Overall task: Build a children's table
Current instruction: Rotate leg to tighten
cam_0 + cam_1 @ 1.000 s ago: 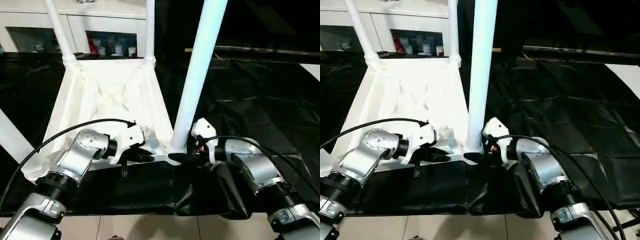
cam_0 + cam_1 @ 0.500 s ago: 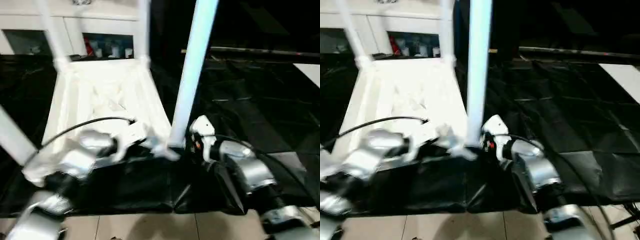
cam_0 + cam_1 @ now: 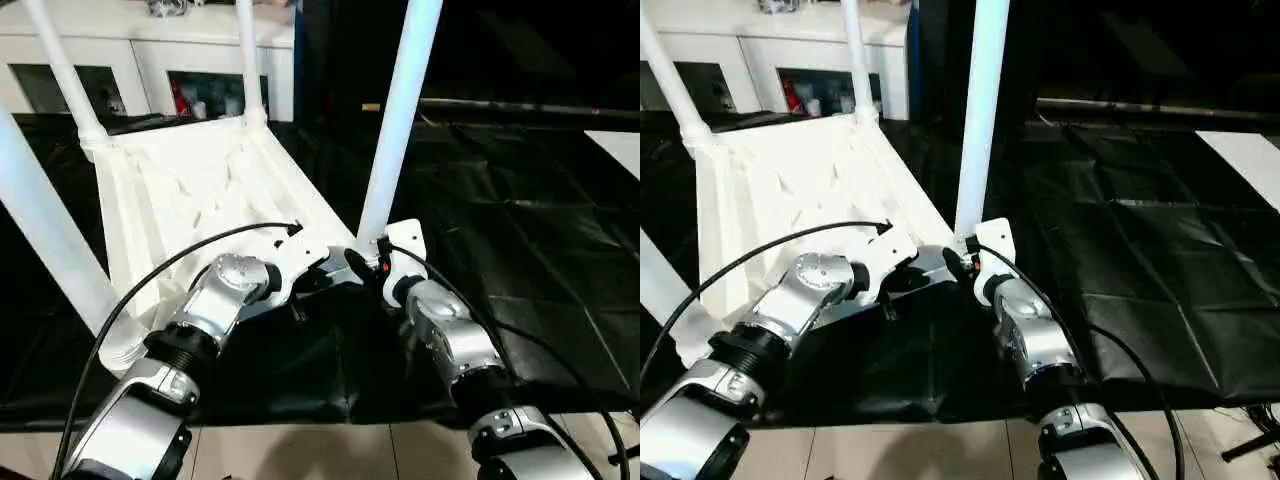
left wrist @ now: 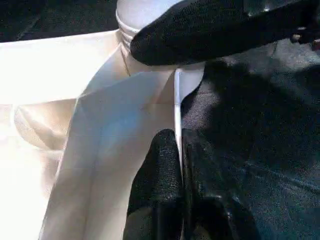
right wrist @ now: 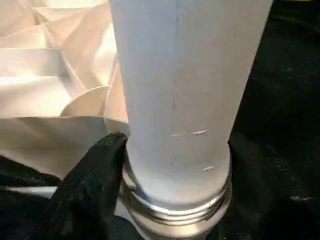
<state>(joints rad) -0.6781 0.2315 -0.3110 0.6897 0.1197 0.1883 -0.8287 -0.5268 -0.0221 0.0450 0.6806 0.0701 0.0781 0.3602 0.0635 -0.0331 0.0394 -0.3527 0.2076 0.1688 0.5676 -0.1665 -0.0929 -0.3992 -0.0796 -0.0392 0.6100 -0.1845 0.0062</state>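
- Pinching the thin near rim of the small all-white plastic children's table [image 3: 200, 190], the left gripper [image 4: 177, 150] is holding its two black fingers [image 4: 160, 165] together on that edge, one on each side of the wall.
- Straddling the base of the near-right long white tubular leg [image 3: 400, 120], the right gripper [image 5: 170, 165] is keeping its jaws apart around the tube, one black finger [image 5: 90, 175] touching the leg just above its threaded collar.
- Both silver forearms are reaching in from the near edge and meeting at the table's near-right corner socket [image 3: 965, 240].
- Lying upside down on the large table draped in black cloth [image 3: 520, 230], the children's table is showing its ribbed underside upward, left of centre.
- Four legs are standing up from its corners: a near-left leg [image 3: 45, 220] leaning at the left edge, and two far legs [image 3: 60, 70] [image 3: 248, 60] rising from the far corners.
- Beyond the black cloth, a white glass-door cabinet [image 3: 200, 70] is standing along the far side, with small items behind its panes.
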